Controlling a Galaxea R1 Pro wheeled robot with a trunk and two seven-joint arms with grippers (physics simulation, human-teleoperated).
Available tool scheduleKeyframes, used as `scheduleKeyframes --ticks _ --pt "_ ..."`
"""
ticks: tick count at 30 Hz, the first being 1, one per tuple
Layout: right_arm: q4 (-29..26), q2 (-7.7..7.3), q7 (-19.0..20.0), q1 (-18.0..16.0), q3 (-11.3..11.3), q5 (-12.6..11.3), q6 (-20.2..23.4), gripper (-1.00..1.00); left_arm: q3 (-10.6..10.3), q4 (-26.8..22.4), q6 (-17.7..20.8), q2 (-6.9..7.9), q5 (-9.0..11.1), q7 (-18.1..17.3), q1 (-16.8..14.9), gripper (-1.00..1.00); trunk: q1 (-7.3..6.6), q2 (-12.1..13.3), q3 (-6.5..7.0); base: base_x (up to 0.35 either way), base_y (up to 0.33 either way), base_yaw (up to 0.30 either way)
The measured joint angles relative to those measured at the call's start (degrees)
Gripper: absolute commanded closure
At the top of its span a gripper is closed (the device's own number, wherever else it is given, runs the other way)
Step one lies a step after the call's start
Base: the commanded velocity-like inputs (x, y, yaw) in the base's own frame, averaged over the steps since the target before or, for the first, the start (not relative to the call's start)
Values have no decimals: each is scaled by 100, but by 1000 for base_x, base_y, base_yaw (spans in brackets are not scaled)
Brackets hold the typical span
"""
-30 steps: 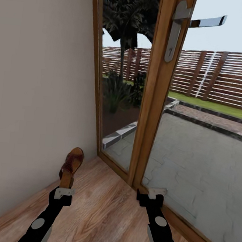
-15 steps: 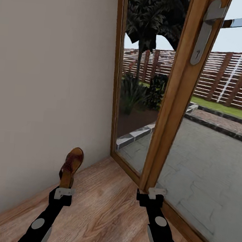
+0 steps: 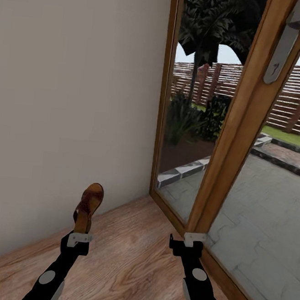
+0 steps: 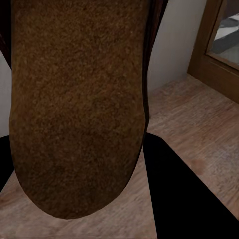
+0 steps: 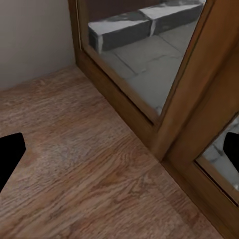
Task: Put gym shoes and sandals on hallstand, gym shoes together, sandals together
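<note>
One brown sandal (image 3: 88, 204) is held off the corridor floor (image 3: 131, 253), toe pointing away from me, with my left gripper (image 3: 80, 236) shut on its heel end. In the left wrist view its dark brown sole (image 4: 74, 99) hangs close between the black fingers (image 4: 184, 199). My right gripper (image 3: 187, 242) hovers low near the foot of the door frame. It is open with nothing in it, and its fingertips (image 5: 7, 154) stand wide apart over bare planks. The gym shoes and the hallstand are out of view.
A plain beige wall (image 3: 73, 92) stands close on the left and meets a wooden-framed glass door (image 3: 235, 144) at the corner ahead. The door's metal handle plate (image 3: 284, 43) is high on the right. Outside lie paving, plants and a slatted fence.
The whole view has swung left, so the wall corner and door frame sit further right in the picture. Both arms and the held sandal keep their place relative to the camera.
</note>
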Motion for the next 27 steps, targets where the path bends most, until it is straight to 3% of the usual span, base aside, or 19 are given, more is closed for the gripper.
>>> scheduleKeyframes --ticks 10,27 --pt "2 -1 8 0 5 0 -2 -100 33 -275 -494 7 122 42 395 100 1 0 0 23 -39 279" --pt "1 0 8 0 5 0 -1 -100 38 -308 -550 9 184 59 457 100 -1 0 0 33 -21 279"
